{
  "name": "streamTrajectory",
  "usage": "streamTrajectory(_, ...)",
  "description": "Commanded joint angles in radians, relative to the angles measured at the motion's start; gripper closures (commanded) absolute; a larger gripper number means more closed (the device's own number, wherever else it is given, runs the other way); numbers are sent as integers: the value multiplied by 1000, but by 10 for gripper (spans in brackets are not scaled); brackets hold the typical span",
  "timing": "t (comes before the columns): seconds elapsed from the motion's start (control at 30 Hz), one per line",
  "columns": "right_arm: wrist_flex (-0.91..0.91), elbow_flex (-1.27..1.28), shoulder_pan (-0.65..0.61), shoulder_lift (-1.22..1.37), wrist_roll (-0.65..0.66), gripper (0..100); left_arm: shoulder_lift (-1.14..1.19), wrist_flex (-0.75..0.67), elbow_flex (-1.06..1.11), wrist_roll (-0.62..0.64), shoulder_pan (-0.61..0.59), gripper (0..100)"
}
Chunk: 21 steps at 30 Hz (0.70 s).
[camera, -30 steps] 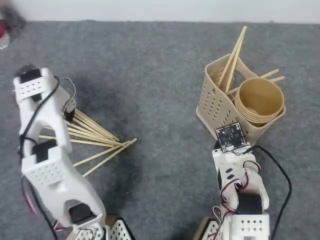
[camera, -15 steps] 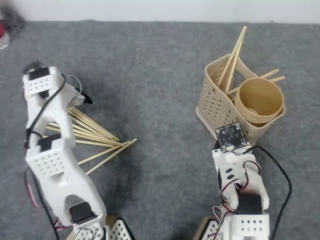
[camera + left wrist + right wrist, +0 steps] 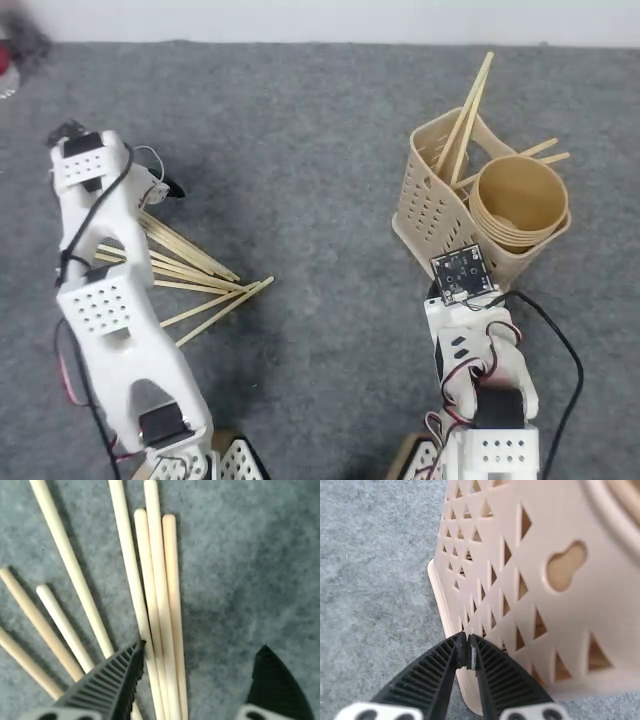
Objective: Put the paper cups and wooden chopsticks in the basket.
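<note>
Several wooden chopsticks (image 3: 190, 268) lie fanned on the grey carpet at the left. My left gripper (image 3: 160, 190) hovers over their far ends, open; in the left wrist view its fingertips (image 3: 200, 652) straddle a bundle of chopsticks (image 3: 157, 605) without holding any. The beige basket (image 3: 430, 205) stands at the right with stacked paper cups (image 3: 518, 200) and a few chopsticks (image 3: 470, 105) inside. My right gripper (image 3: 467, 642) is shut and empty, its tips just in front of the basket's perforated wall (image 3: 520, 580).
Grey carpet covers the table. A pale wall strip runs along the far edge. The middle stretch of carpet between the two arms is bare.
The left arm swung toward the far side and slightly right, so its gripper now sits over the far ends of the chopsticks. The right arm stayed still.
</note>
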Motion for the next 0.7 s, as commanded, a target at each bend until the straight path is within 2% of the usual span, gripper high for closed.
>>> streamTrajectory(0.0,-19,5,15,-13,-3,991,17,89,-96,26,-5,666)
streamTrajectory(0.4,-19,5,15,-13,-3,991,138,261,-226,26,-8,675)
streamTrajectory(0.67,-19,5,15,-13,-3,991,144,259,-282,20,-60,863)
